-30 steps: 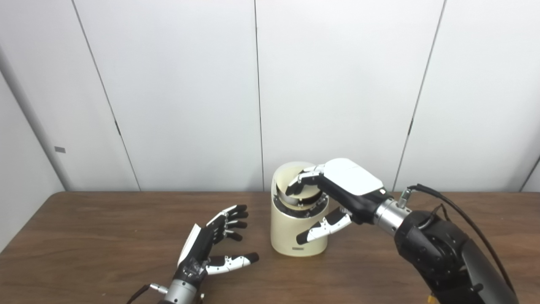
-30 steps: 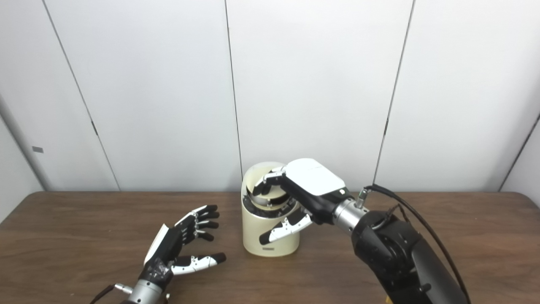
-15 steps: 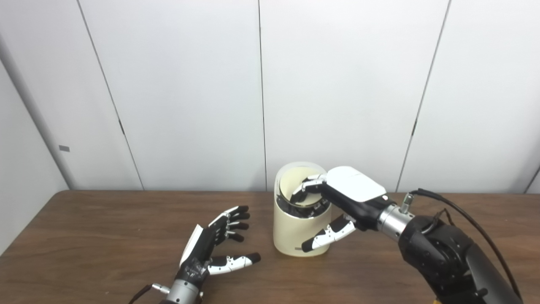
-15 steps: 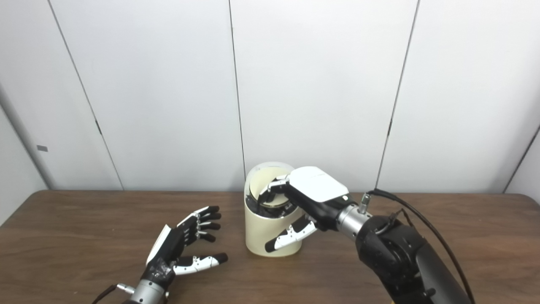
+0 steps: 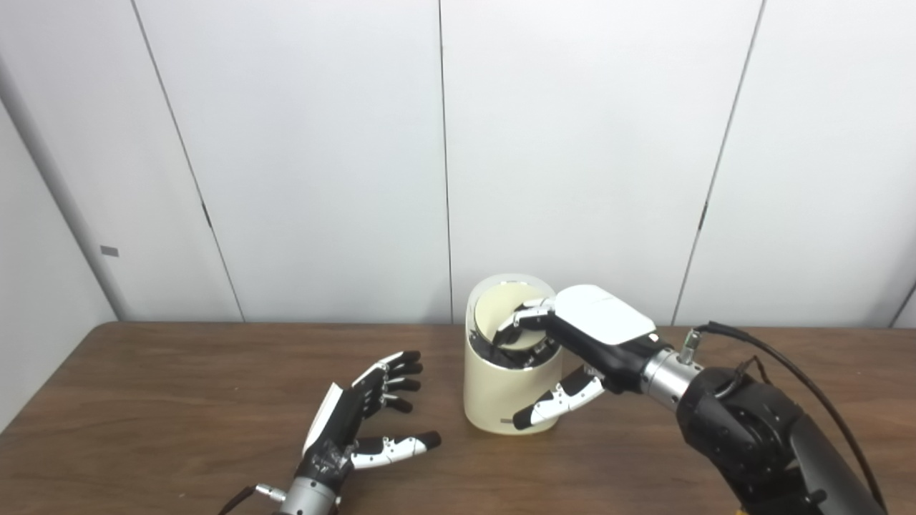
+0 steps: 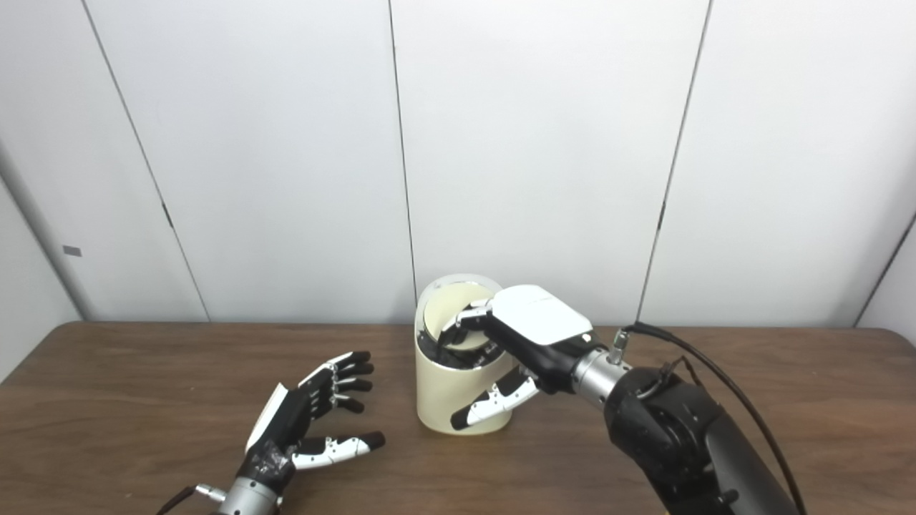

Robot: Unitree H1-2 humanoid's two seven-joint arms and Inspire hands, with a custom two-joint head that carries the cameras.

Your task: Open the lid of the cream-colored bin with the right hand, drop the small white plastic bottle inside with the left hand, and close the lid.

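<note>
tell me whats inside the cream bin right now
The right hand has its fingers on the tilted lid at the bin mouth; the inside is covered, no bottle visible.

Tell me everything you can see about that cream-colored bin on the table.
The cream-colored bin is a small, smooth, upright cylinder, seemingly plastic, standing on the brown wooden table near the white wall. Its round lid is tilted, showing a dark inner rim with metal parts. The right hand reaches over the top, fingers on the lid, thumb beside the front wall. The left hand lies open, apart from it. No bottle is visible.
</note>
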